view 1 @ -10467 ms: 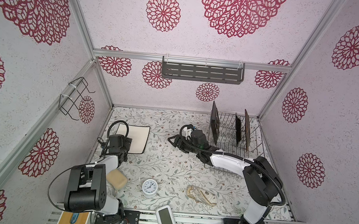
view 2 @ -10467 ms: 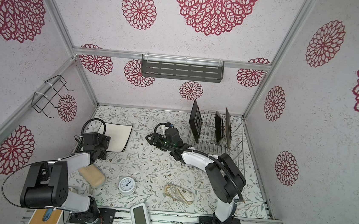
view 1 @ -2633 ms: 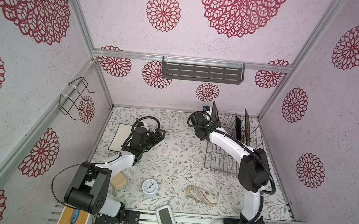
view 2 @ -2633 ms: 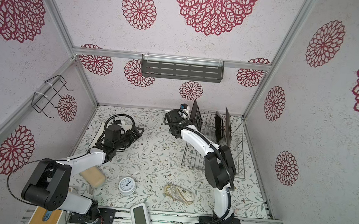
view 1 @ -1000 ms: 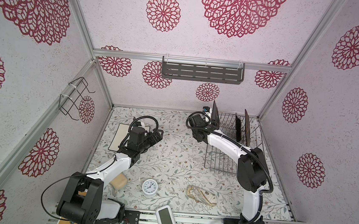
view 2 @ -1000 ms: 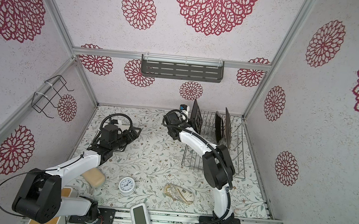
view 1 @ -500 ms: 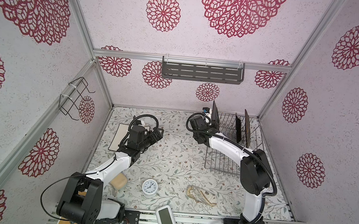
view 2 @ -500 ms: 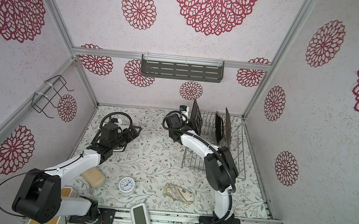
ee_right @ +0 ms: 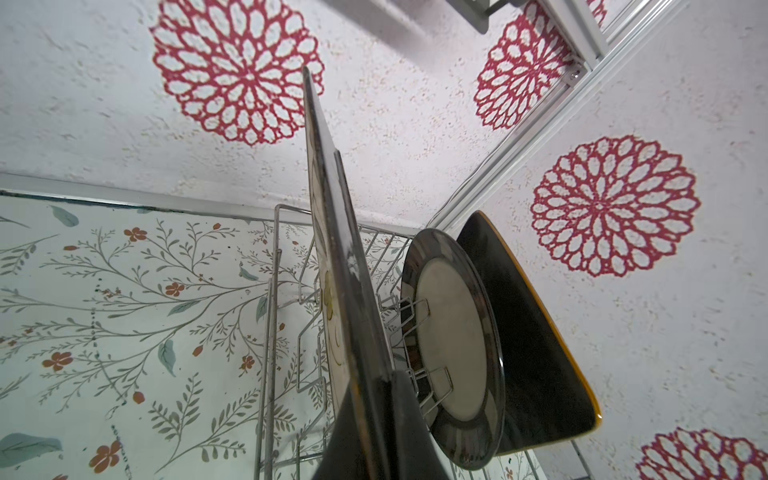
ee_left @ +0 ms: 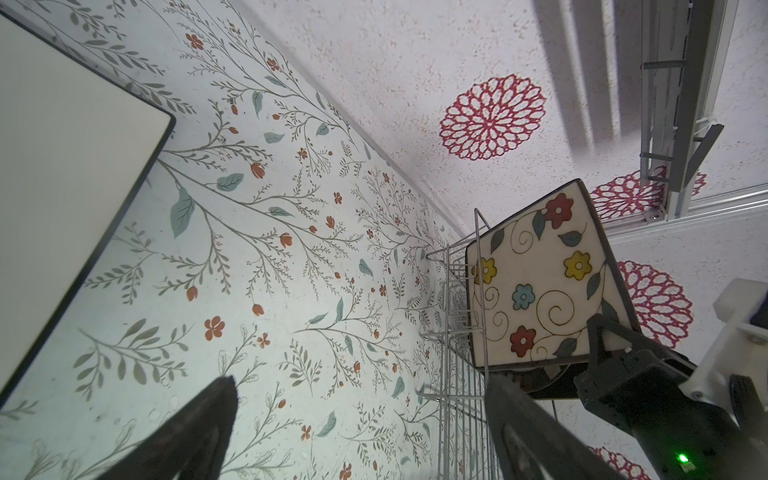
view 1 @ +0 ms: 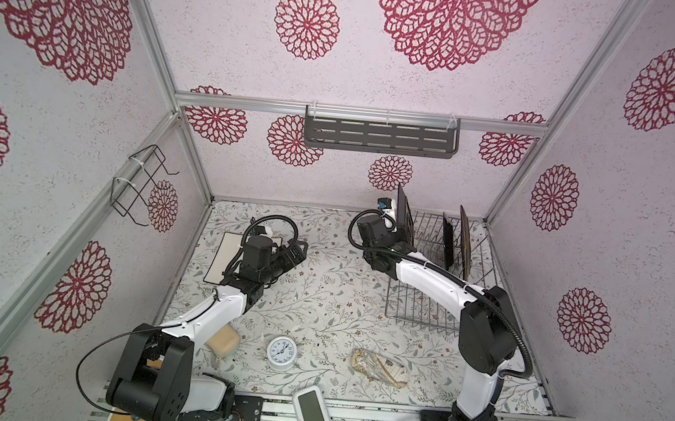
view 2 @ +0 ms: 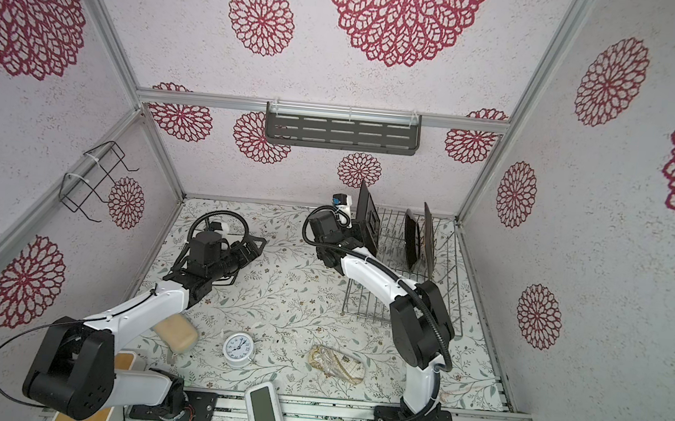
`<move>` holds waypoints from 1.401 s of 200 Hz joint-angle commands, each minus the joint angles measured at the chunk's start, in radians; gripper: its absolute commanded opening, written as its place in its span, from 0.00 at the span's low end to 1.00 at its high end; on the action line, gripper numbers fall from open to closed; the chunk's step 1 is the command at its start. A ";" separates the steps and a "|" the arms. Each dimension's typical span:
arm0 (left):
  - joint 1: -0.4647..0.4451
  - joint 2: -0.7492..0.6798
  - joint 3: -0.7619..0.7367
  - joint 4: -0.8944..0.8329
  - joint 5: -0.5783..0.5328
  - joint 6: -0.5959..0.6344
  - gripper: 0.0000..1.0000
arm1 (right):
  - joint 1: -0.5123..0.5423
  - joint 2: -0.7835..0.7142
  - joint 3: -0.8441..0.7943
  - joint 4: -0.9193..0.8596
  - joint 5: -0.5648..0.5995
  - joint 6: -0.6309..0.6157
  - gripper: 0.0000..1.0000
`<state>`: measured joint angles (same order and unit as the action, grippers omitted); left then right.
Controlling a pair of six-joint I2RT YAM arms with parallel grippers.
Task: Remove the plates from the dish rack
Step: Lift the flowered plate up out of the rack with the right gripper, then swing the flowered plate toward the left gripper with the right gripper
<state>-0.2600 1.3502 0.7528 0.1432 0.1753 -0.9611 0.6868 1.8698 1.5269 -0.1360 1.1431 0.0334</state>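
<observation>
Your right tool (view 1: 397, 236) pinches the flower-painted plate (ee_left: 536, 286) standing in the dish rack (view 1: 423, 310). Your left tool (view 1: 299, 252) hangs spread wide, empty.

Plates half seen, fingers cropped

In the right wrist view the flower-painted plate (ee_right: 332, 232) stands edge-on with its painted face almost hidden, and the right gripper (ee_right: 374, 419) clamped on it runs off the frame edge. In a top view the left arm (view 1: 209, 317) covers part of the white plate (view 1: 219, 259). The left wrist view crops that plate too, and the left gripper (ee_left: 361, 380) shows only as blurred dark fingers (ee_left: 199, 428), cut short.
</observation>
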 commanded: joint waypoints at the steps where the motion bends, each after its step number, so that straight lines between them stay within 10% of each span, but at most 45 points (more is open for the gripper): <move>1: 0.004 -0.010 0.026 0.003 0.010 0.008 0.97 | 0.009 -0.133 0.036 0.161 0.178 -0.057 0.00; 172: 0.008 0.004 0.065 -0.030 -0.028 0.016 0.97 | 0.065 -0.475 -0.056 -0.009 -0.009 0.119 0.00; 280: 0.008 0.030 0.022 0.091 0.003 -0.039 0.97 | 0.069 -0.720 -0.207 -0.073 -0.472 0.457 0.00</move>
<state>-0.2588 1.3701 0.7849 0.1925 0.1703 -0.9936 0.7502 1.2304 1.2903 -0.3687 0.7620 0.3653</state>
